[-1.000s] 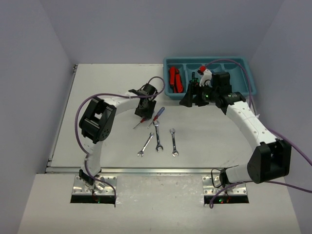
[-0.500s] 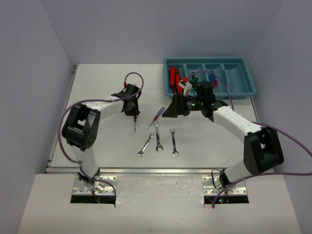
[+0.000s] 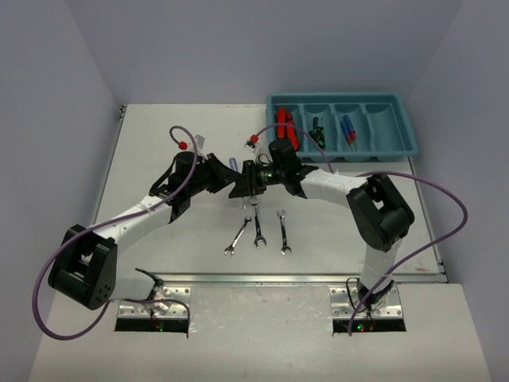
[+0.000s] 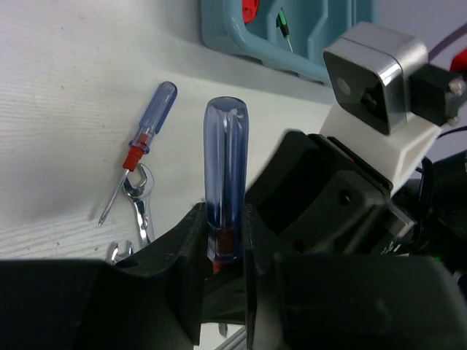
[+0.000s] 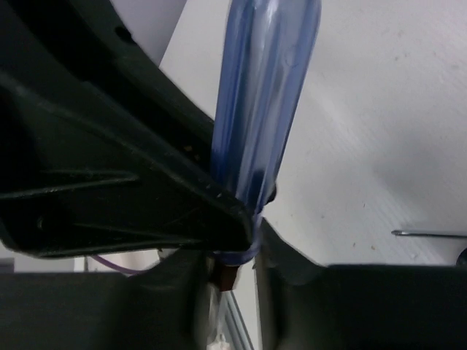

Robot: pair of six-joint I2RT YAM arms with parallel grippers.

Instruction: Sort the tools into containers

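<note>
One white table [image 3: 159,143] carries the teal tray [image 3: 334,98]. Left end effector [image 4: 222,233] pinches a blue-handled screwdriver [image 4: 225,168] above the table's middle. Right end effector [image 5: 226,292] sits around it too; I cannot tell if it squeezes. Three wrenches [image 3: 258,231] lie nearby.

Screwdriver [image 4: 225,182]: clear blue handle with a red collar at its base.
Left of it, a second screwdriver [image 4: 149,124] shows the same blue and red plus a silver shaft; 3 silver wrenches [image 3: 258,229] by its tip. Beyond, the teal tray [image 3: 390,152] carries red-and-black knives [image 3: 285,126] and green-and-black drivers [image 3: 318,131].
</note>
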